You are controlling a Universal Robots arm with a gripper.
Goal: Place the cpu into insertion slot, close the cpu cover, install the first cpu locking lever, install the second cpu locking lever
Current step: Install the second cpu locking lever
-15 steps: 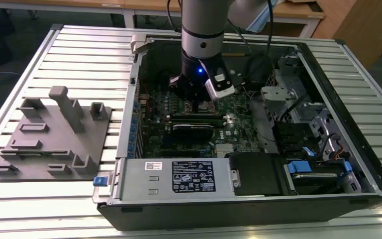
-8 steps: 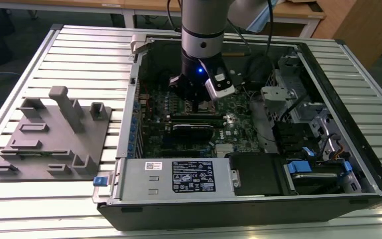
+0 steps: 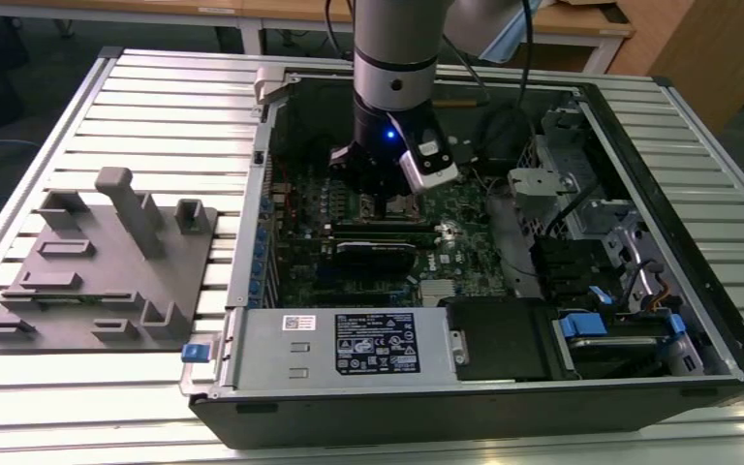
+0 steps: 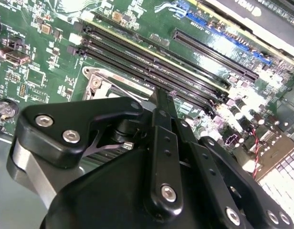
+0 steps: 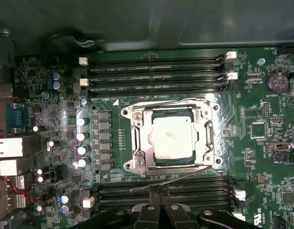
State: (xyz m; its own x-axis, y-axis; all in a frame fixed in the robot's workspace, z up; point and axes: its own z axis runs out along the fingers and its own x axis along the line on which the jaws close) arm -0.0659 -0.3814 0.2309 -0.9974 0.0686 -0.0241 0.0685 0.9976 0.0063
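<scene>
Exterior view first: the arm reaches into the open computer case (image 3: 682, 320), its gripper (image 3: 391, 203) low over the green motherboard (image 3: 346, 262), above the memory slots. First wrist view — the cpu (image 5: 172, 138) sits in the insertion slot (image 5: 137, 143), the cpu cover (image 5: 207, 136) closed around it; the gripper's fingers (image 5: 159, 214), pressed together, rest beside the memory slots (image 5: 156, 191) next to the socket. Second wrist view: black linkage over those slots (image 4: 152, 62), fingers together.

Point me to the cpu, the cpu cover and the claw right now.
cpu (image 5: 173, 139): first wrist view, middle of its silver top.
cpu cover (image 5: 139, 138): first wrist view, side strip of the metal frame.
claw (image 5: 160, 191): first wrist view, between its fingertips at the memory slots.
</scene>
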